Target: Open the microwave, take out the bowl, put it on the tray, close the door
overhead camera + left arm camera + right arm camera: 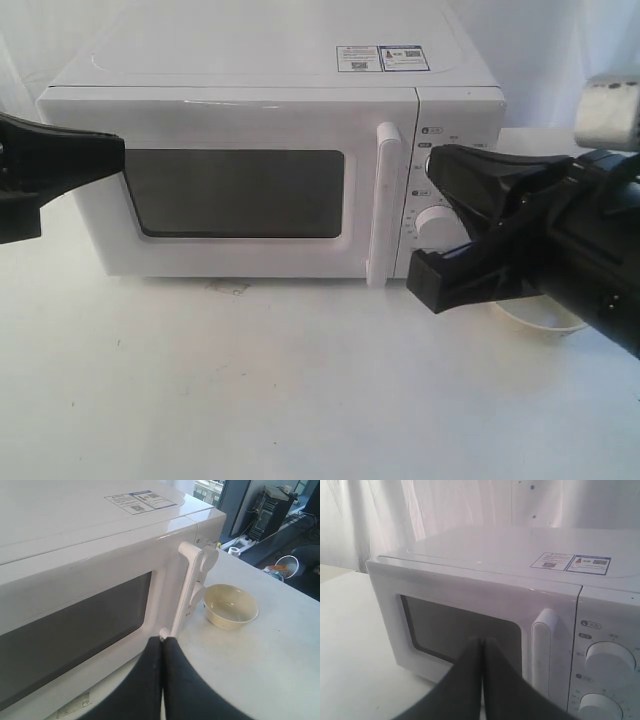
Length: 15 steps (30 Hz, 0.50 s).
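Observation:
The white microwave stands with its door closed and the bar handle at the door's right side. The pale cream bowl sits upright on the table beside the microwave's knob end, and its rim peeks out under my right arm. No tray shows in any view. My left gripper is shut and empty, its tip near the foot of the handle. At the view's left edge it hovers in front of the door. My right gripper is shut and empty in front of the knob panel.
A white tabletop stretches in front of the microwave. White curtains hang behind it. Past the table's far edge, the left wrist view shows a floor with cables and equipment.

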### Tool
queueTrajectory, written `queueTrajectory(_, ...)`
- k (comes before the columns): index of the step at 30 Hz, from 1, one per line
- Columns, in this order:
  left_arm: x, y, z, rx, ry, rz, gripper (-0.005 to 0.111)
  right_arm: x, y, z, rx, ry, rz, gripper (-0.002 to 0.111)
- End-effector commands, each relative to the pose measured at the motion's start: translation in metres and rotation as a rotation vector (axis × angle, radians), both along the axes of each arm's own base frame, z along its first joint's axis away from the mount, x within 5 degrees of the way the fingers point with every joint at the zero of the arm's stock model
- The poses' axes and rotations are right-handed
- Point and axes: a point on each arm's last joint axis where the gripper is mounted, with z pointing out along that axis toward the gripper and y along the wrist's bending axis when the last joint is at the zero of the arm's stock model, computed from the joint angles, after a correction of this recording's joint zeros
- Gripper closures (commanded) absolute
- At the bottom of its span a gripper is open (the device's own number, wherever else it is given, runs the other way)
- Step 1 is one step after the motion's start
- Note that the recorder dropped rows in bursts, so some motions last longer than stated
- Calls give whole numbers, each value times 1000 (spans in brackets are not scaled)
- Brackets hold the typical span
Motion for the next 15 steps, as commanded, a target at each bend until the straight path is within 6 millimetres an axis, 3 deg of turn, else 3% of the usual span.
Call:
queueTrajectory(1,-3,-1,1,-26,7,-14,107,-2,0,-1,-10,2,13,108)
queueTrajectory(13,-3,-2,1,-13,6,-26,107,-2,0,-1,-11,0,13,108)
queueTrajectory(15,-14,0,5,-6,-14,-41,107,-2,0,-1,-11,0,13,108)
